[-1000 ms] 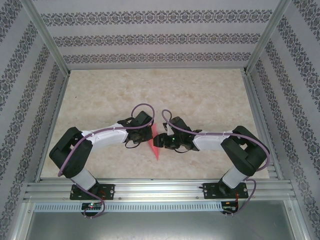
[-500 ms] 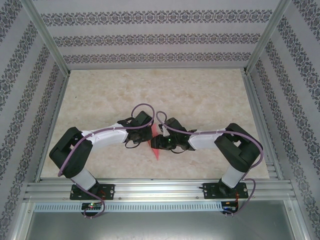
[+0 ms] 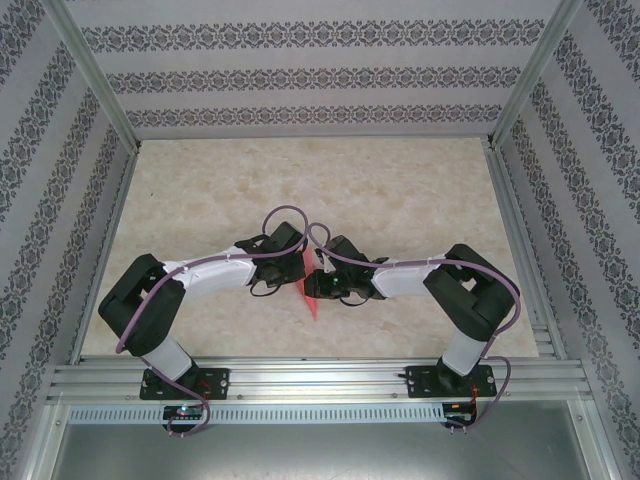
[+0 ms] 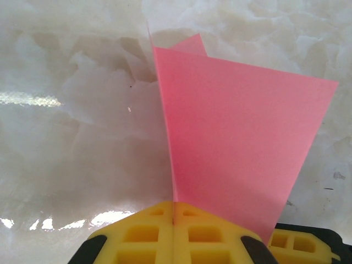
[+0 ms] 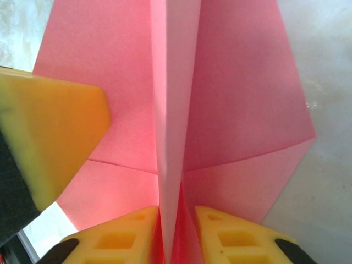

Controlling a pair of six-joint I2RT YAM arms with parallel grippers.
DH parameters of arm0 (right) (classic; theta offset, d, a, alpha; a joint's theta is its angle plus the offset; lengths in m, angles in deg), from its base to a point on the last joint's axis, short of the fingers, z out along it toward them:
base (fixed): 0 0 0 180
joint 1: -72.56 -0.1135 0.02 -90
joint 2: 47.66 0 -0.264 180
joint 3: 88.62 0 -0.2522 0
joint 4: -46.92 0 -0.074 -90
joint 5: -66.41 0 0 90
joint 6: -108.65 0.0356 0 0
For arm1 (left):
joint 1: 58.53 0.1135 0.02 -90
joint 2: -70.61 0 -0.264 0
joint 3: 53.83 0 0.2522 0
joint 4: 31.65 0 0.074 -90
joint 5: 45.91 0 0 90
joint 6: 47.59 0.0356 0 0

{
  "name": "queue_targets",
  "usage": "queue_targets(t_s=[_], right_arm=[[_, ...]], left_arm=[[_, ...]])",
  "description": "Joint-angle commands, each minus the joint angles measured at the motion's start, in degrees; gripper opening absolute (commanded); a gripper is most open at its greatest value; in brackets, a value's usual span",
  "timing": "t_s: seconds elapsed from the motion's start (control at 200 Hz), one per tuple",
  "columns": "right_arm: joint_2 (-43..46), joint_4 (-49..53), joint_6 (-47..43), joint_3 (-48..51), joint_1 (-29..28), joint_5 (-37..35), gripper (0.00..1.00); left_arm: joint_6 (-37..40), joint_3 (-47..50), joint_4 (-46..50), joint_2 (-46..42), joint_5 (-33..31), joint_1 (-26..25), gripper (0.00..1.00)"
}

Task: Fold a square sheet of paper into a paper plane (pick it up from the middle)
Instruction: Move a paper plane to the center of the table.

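The paper [image 3: 311, 292] hangs between the arms, low over the table [image 3: 400, 200]. The left gripper [image 4: 173, 213] is clamped on its edge. The right gripper [image 5: 177, 213] sits astride the centre ridge [image 5: 170, 110], and you cannot tell whether it grips. Close squarely on that ridge.

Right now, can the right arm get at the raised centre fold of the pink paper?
Probably yes: the right end effector straddles the raised fold of the pink paper, with nothing in between. The left end effector grips the paper off to one side.
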Motion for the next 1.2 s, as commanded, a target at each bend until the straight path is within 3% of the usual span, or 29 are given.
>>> queue_targets(t_s=[0.0,0.14,0.285,0.355,0.53,0.649,0.744,1.194], right_arm=[[-1.0,0.4,-1.1,-1.4,-0.8,-1.3,0.20],[0.5,2.1,-1.2,-1.5,-0.8,-2.3,0.11],[4.9,9.3,-2.9,-2.5,-0.7,-7.1,0.06],[8.4,14.6,-3.9,-3.6,-0.5,-11.2,0.06],[13.9,33.0,-6.0,-9.2,1.5,-25.1,0.06],[12.0,42.9,-8.1,-14.6,3.5,-30.6,0.07],[8.6,46.2,-9.3,-18.2,4.0,-31.0,0.07],[-6.2,45.1,-8.1,-25.2,3.6,-26.2,0.09]], left_arm=[[0.6,0.6,-2.0,-1.6,0.8,0.8,0.03],[0.0,1.2,-3.0,-2.8,1.2,0.8,0.06],[-0.6,1.4,-4.3,-6.1,2.7,0.8,0.20],[-0.8,1.4,-4.7,-8.4,2.5,0.9,0.35],[-0.8,2.0,-2.8,-15.4,-3.2,0.8,0.48],[-1.6,3.0,0.1,-18.6,-8.0,0.9,0.51],[-3.0,4.4,1.2,-20.1,-10.3,0.9,0.52],[-3.7,7.1,2.3,-23.5,-12.0,0.9,0.53]])
